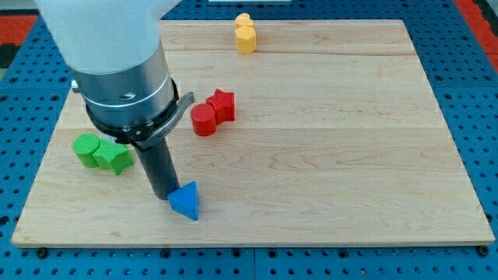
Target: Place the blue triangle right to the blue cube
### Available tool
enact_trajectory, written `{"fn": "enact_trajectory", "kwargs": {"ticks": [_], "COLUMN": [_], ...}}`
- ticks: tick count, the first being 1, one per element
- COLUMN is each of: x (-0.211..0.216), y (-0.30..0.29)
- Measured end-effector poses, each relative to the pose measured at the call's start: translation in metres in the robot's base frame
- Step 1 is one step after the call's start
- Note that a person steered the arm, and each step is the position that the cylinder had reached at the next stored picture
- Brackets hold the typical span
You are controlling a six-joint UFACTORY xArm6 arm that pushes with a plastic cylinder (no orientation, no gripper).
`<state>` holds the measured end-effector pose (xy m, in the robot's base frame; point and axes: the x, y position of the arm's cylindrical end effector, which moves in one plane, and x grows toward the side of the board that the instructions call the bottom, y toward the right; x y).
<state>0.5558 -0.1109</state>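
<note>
The blue triangle (pixel 186 201) sits near the board's (pixel 327 155) bottom edge, my tip (pixel 165 194) touching its left side; no jaws here. No blue cube shows, perhaps hidden, so push slowly

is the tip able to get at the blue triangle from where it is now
Probably yes. My tip sits right at the blue triangle's left side, seemingly touching it, with nothing between them. No blue cube shows in this view.
</note>
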Motion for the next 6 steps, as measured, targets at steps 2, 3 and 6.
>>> {"fn": "enact_trajectory", "kwargs": {"ticks": [2, 3, 6], "x": [-0.003, -0.035, -0.157], "y": [0.031, 0.02, -0.055]}}
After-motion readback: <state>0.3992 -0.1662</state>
